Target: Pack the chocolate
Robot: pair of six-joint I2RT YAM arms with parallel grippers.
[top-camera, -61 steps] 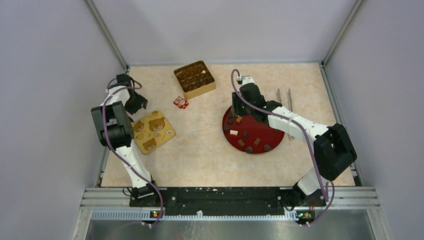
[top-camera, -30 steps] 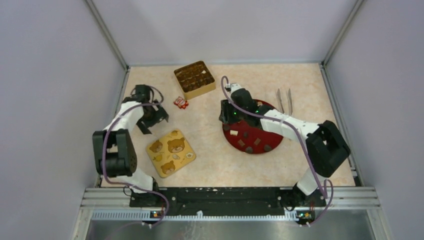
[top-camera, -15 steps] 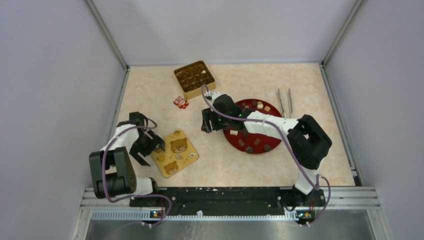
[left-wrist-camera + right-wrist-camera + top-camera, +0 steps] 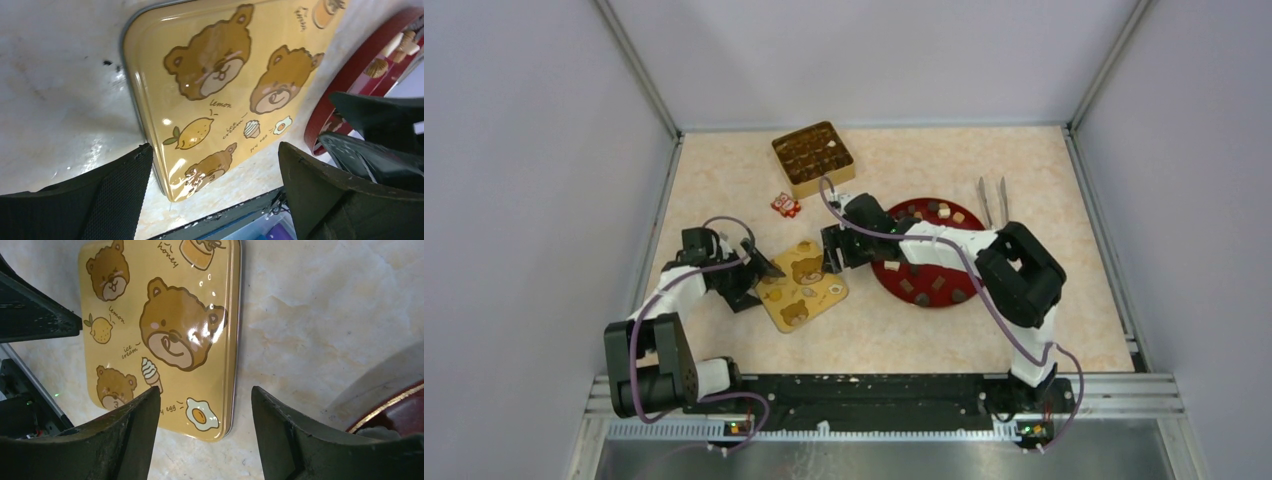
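Overhead: beige marbled tabletop (image 4: 874,330), lilac walls (image 4: 874,60); chocolate (image 4: 938,283) on plate (image 4: 954,270).

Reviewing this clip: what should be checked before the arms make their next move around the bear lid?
1. Left hand open: ok, fingers spread, nothing gripped.
2. Right hand open: ok, fingers spread, nothing gripped.
3. Bear lid free and flat on the table: ok, it lies between the two hands.
4. Box uncovered: ok. Whether every compartment is filled: cannot tell.
5. All chocolate packed: not ok, several pieces lie on the red plate.
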